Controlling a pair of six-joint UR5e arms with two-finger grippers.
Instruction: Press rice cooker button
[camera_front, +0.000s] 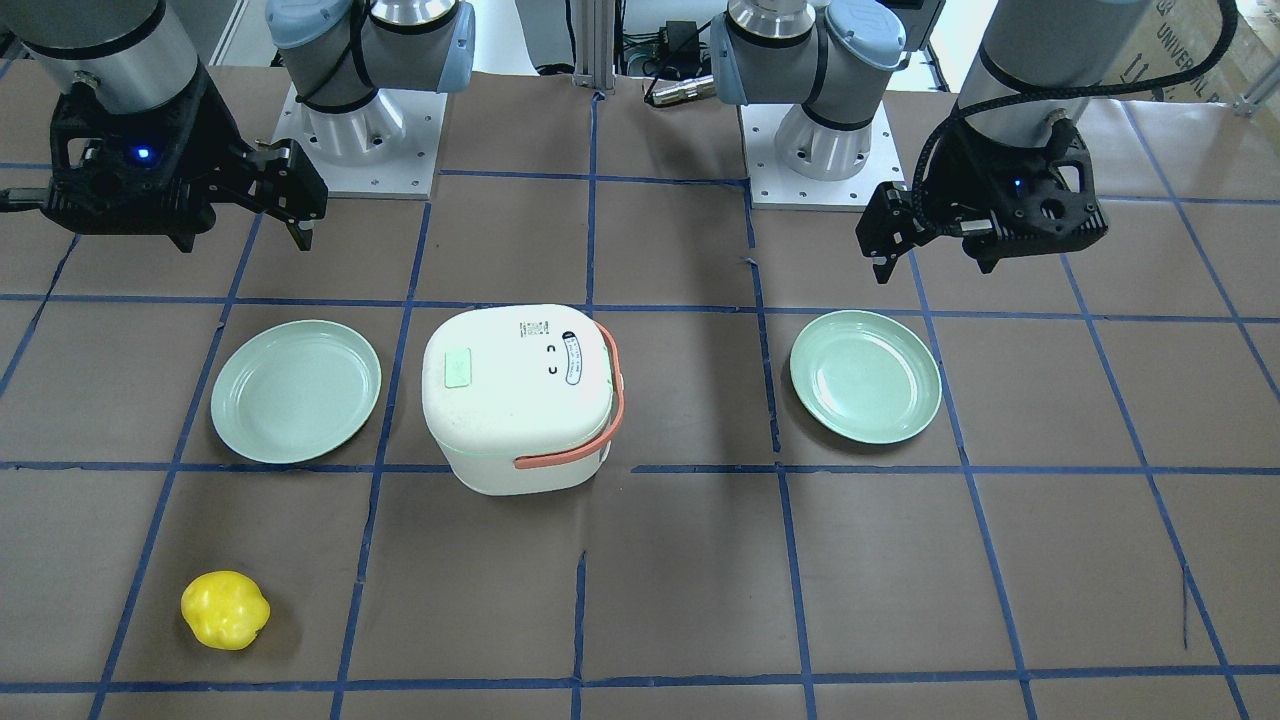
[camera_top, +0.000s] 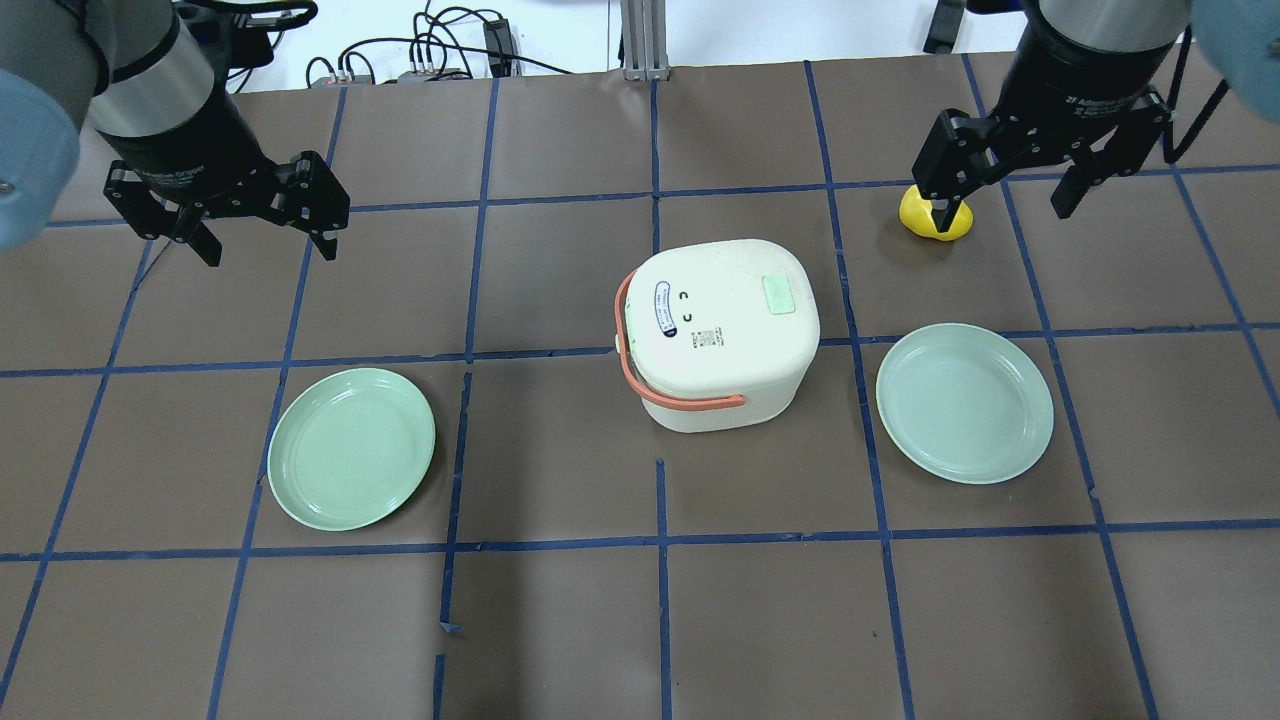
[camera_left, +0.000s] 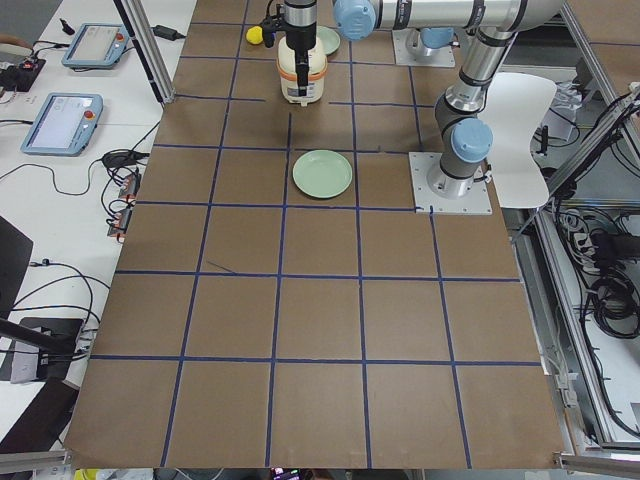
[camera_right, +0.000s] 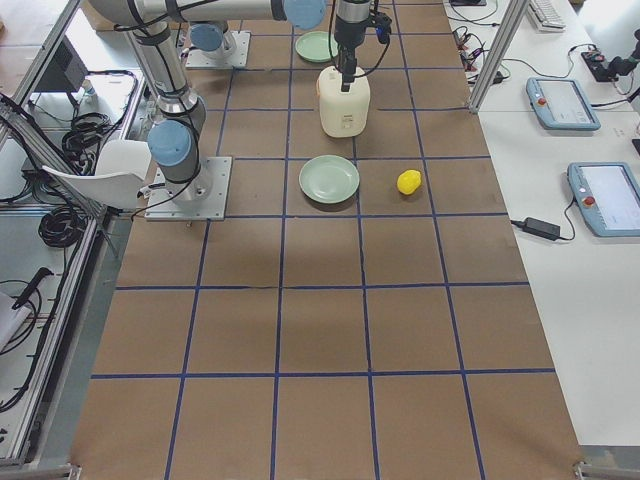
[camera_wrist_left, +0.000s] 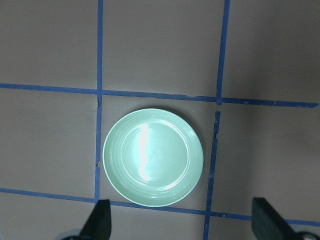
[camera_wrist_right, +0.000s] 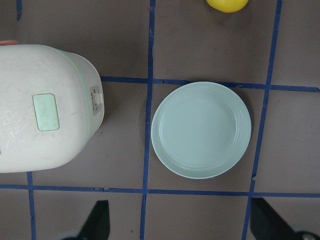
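Note:
The white rice cooker (camera_top: 720, 345) with an orange handle stands at the table's middle. Its pale green button (camera_top: 778, 295) is on the lid, on the side toward my right arm. It also shows in the front-facing view (camera_front: 457, 367) and the right wrist view (camera_wrist_right: 46, 112). My right gripper (camera_top: 1000, 215) is open and empty, raised to the right of the cooker. My left gripper (camera_top: 270, 250) is open and empty, raised far to the cooker's left. Neither touches the cooker.
One green plate (camera_top: 965, 402) lies right of the cooker, under my right gripper's view (camera_wrist_right: 201, 129). Another green plate (camera_top: 350, 448) lies to the left, below my left gripper (camera_wrist_left: 152, 157). A yellow pepper (camera_top: 935, 218) lies beyond the right plate, near my right gripper.

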